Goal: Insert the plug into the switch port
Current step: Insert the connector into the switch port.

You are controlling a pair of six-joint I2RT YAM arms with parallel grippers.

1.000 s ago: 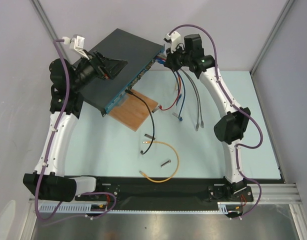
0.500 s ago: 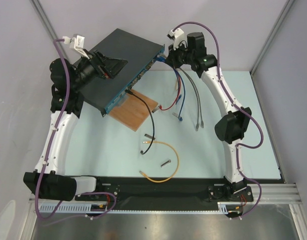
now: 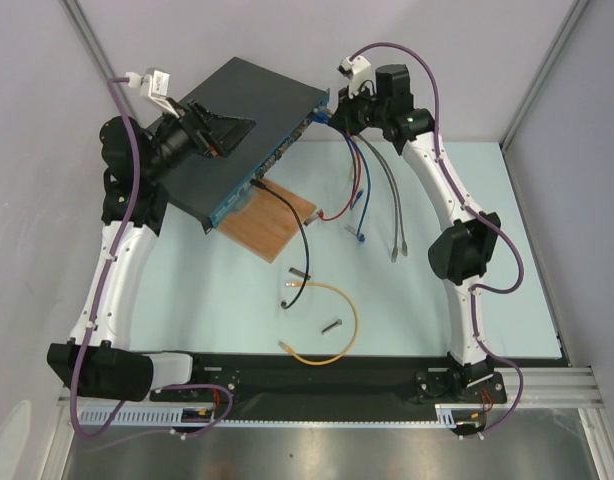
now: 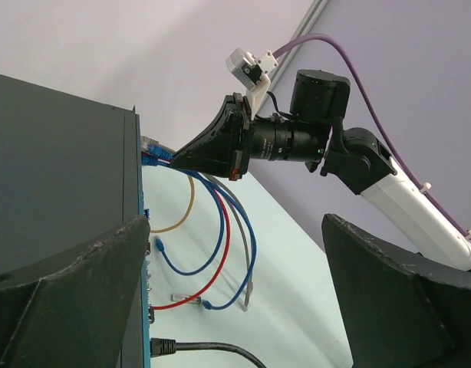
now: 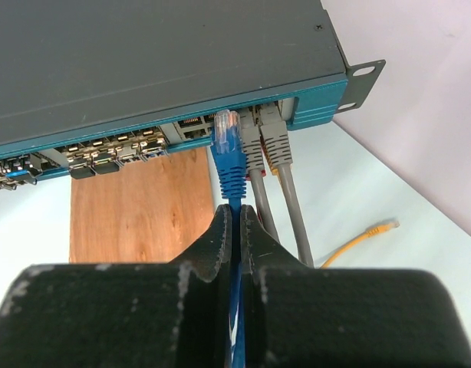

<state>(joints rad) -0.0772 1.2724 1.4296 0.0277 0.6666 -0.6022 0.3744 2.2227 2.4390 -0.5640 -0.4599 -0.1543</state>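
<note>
Pinching the thin blue network cable (image 5: 232, 180) just behind its clear-tipped plug (image 5: 225, 130), the right gripper (image 5: 235, 213) is shown with its two black fingers pressed together on the cord. The plug is pointed at 12 o'clock from the fingertips in the wrist view. Its tip is met by the blue front face of the large, flat, dark grey metal switch (image 3: 249, 100), which is set at about 11 o'clock on the pale table (image 3: 187, 290). The port in question lies near the 3 o'clock end of the row, and two grey plugs (image 5: 265, 138) are seated just beside it on that side. A brown wooden board (image 5: 136, 203) is seen below the front face, at 7 o'clock from the plug. The left gripper (image 3: 227, 133) is held above the switch's top with its fingers spread wide and nothing between them. The insertion step is judged to be in hand, and near its end. Whether the plug is fully latched cannot be told, since the tip is seen only at the port's mouth. A short, straight push along the plug's axis is called for next, with the cord kept in line so that the tip is not cocked against the port's edge.
</note>
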